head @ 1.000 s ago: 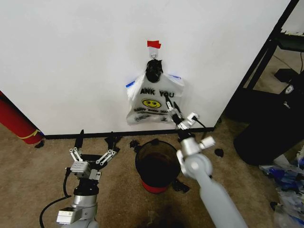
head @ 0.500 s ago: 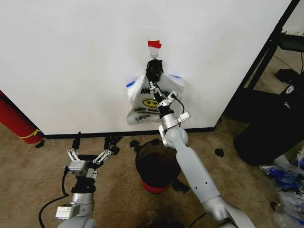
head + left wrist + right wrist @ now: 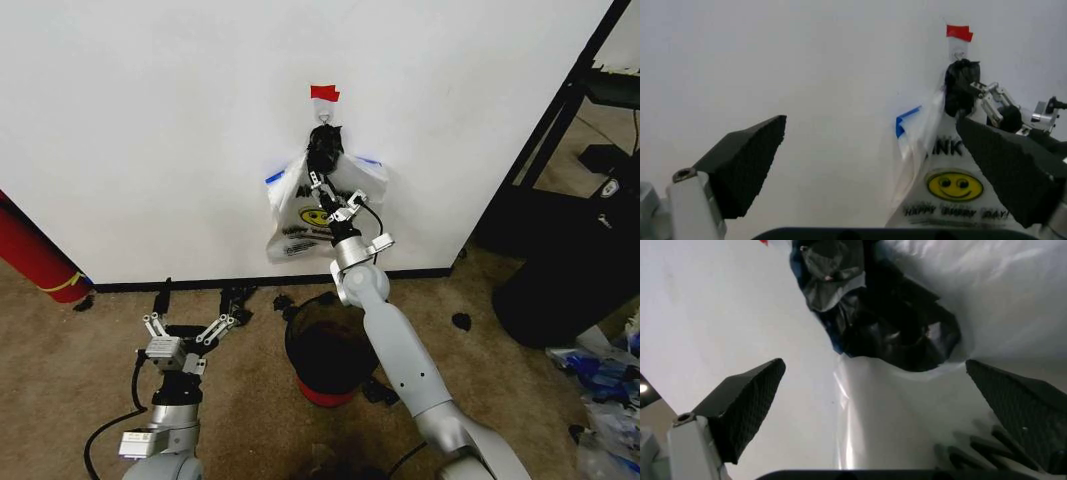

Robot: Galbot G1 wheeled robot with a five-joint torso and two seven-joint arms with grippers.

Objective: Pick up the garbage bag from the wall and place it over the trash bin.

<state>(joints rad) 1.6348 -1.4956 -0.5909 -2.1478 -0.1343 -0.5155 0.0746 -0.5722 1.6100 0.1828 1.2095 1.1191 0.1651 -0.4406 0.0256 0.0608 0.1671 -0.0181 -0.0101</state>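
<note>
On the white wall (image 3: 150,120) a hook under red tape (image 3: 323,93) carries a black crumpled wad (image 3: 325,148), a white "THANK YOU" smiley bag (image 3: 300,225), and behind it the clear garbage bag (image 3: 276,178) with blue patches. My right gripper (image 3: 330,195) stands open against the smiley bag just below the wad. From the right wrist, its open fingers (image 3: 740,410) flank the wad (image 3: 887,315) with nothing between them. The black trash bin (image 3: 300,325) with a red base stands on the carpet below. My left gripper (image 3: 192,322) hangs open low on the left, facing the bare wall left of the bags.
A red roll (image 3: 35,255) leans at the far left. A black rack (image 3: 570,120) and a large black bulk (image 3: 560,290) stand to the right. Black scraps (image 3: 235,297) lie along the baseboard, and loose plastic (image 3: 610,375) lies at the right edge.
My right arm has moved roughly level toward the smiley bag, to just under the black wad, shifting slightly in the last half second. The left gripper has sunk a little.
</note>
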